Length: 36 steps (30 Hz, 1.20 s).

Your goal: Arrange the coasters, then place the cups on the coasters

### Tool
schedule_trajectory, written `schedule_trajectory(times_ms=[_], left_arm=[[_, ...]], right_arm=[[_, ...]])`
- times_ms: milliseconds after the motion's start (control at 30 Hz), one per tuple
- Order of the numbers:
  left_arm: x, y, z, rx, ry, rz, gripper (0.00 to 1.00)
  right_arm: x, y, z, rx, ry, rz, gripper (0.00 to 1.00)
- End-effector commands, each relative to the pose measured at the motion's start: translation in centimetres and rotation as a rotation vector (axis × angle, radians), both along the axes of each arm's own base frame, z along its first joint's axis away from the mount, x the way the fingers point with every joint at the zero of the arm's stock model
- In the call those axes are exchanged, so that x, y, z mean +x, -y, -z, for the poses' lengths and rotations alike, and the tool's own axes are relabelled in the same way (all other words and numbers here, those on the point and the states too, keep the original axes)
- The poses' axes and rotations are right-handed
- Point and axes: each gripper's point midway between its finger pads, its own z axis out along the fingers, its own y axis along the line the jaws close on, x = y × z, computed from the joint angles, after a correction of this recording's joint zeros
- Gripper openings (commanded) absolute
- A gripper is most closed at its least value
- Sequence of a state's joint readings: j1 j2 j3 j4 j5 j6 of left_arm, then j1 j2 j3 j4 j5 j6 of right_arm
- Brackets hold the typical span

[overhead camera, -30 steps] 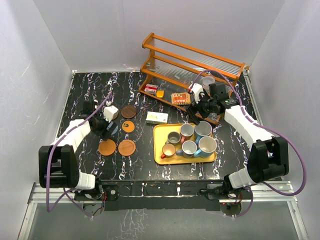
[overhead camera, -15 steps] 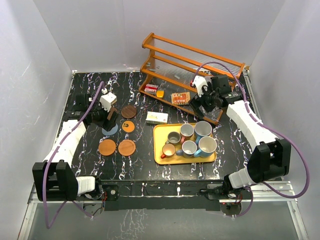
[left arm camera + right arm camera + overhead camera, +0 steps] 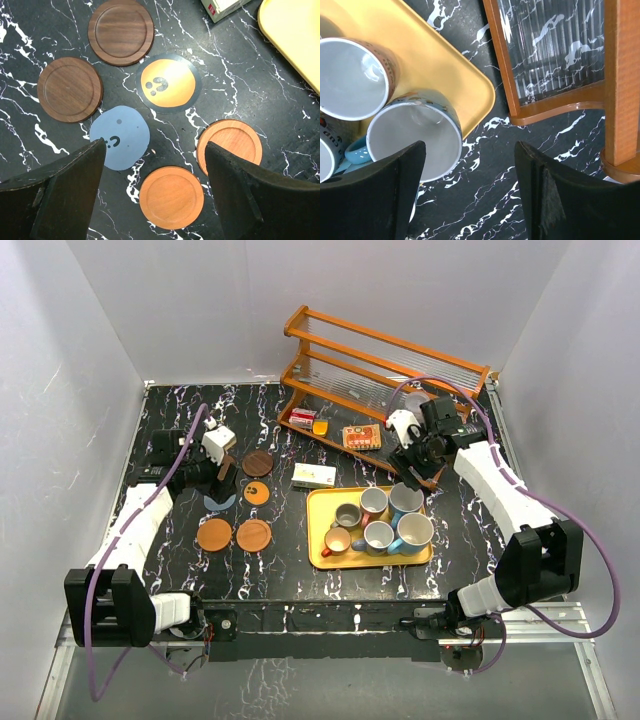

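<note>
Six coasters lie at the left: two dark brown (image 3: 121,31) (image 3: 69,89), one printed orange (image 3: 168,83), one blue-grey (image 3: 120,136) and two plain orange (image 3: 171,197) (image 3: 232,145). My left gripper (image 3: 155,148) (image 3: 217,466) hovers open above them, holding nothing. Six cups stand on the yellow tray (image 3: 321,558), among them a light blue cup (image 3: 415,132) (image 3: 405,498) and an orange-brown one (image 3: 352,77). My right gripper (image 3: 469,150) (image 3: 411,462) is open over the table just past the tray's far right corner, its left finger beside the blue cup's rim.
A wooden rack (image 3: 380,365) (image 3: 555,60) stands at the back right, close to my right gripper. A white box (image 3: 314,475) (image 3: 225,7) lies between the coasters and the tray. An orange box (image 3: 360,437) and a red-white one (image 3: 302,418) sit in the rack's lower shelf.
My left gripper drew back from the blue-grey coaster, which is still partly hidden from above. My right gripper swung from the rack toward the tray's corner and its jaws narrowed.
</note>
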<state>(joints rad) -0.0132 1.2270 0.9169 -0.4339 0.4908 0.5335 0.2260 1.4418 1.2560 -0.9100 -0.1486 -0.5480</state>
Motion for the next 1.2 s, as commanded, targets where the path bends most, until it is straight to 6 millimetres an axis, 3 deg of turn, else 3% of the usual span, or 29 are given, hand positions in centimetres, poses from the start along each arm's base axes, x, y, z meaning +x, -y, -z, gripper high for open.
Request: schedule_trajectory(times_ms=[0,533,800,1167], left_arm=[[-0.2,1.3,-0.9,-0.055,0.027,0.034,0.79],[-0.9,1.5,-0.8,-0.058,0.028,0.051,0.8],[-1.1,1.4,-0.4,-0.017,0.024,0.08,0.8],[-0.9,0.8,-0.3,0.042,0.027,0.092,0.81]], right_arm=[[0.0,0.1,-0.2,0.004,-0.005,0.013,0.67],[0.1,-1.8,3.3,0.054,-0.139,-0.091,0.49],[-0.2,-1.1,4.8,0.002,-0.175,-0.13,0.32],[-0.3,0.0,3.7,-0.061,-0.164,-0.165,0.1]])
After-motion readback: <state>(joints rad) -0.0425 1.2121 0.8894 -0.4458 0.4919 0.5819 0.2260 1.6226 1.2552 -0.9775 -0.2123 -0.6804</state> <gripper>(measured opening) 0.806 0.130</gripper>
